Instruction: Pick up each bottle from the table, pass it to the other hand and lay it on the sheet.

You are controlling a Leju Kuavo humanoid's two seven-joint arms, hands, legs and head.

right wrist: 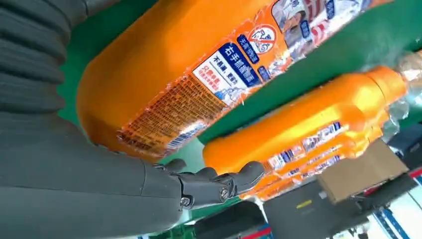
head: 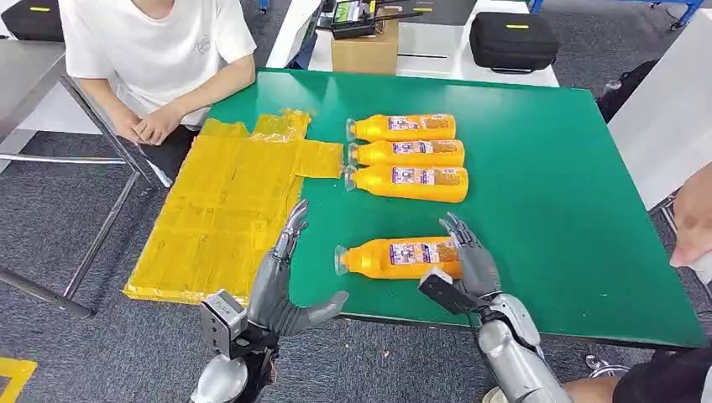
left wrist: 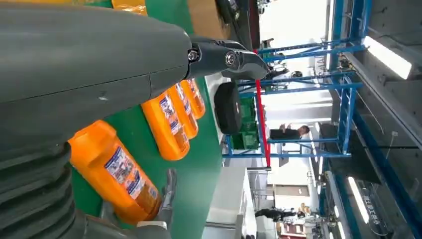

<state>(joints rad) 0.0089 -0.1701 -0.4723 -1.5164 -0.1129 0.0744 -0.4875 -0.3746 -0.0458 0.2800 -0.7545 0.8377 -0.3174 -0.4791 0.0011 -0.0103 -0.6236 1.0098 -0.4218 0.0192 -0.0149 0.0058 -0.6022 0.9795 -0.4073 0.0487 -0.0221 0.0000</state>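
Near the front edge of the green table [head: 537,168], one orange bottle [head: 399,257] lies on its side. The right hand [head: 470,256] touches its base, not clenched; the left hand [head: 285,277] is released. The bottle looks smooth, probably slippery and rather heavy; grasping mid-body seems safest.

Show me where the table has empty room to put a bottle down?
Bare green table spreads right of the three-bottle row, out to the edge. The yellow sheet lies bare too. It is crowded near the front edge: both hands flank the near bottle.
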